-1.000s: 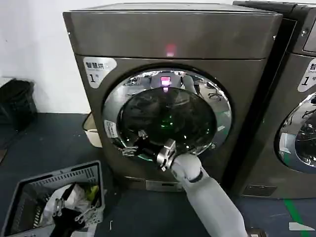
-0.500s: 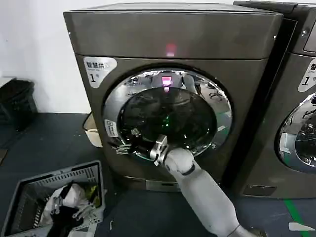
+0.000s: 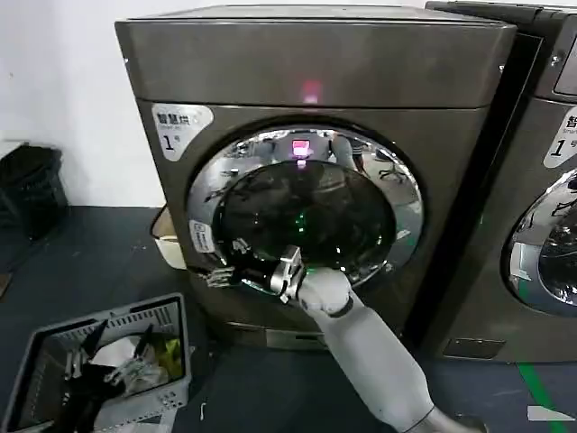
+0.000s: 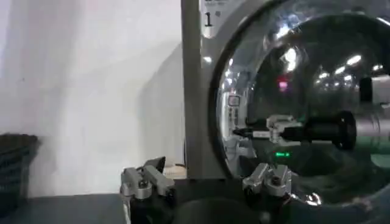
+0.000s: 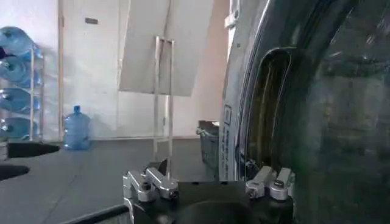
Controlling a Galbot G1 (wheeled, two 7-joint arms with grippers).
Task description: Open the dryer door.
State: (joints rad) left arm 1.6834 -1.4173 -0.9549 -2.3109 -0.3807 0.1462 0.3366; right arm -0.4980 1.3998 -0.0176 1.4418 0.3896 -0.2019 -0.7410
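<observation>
My right tool (image 3: 219, 273) sits at about eight o'clock on the dryer door (image 3: 305, 209), its fingers spread and reaching the chrome rim near the small white label. In the right wrist view those fingers (image 5: 270, 181) stand apart, one of them close against the door's edge, where a dark recess runs down behind the rim; I judge that recess to be the pull spot. The door lies flat and closed in the front of the dryer (image 3: 311, 77), which fills the middle of the head view under its pink light.

I expect the door to be stiff and fairly heavy: a thick glass bowl in a metal ring, held by a latch that should give with a firm tug. The chrome looks slick, so pinching the polished face would likely slip; hooking a finger behind the edge at the recess seems safer. The glass centre I would leave alone.

My left tool (image 4: 206, 184) hangs unclenched low at seven o'clock, over the laundry basket (image 3: 50, 336).
</observation>
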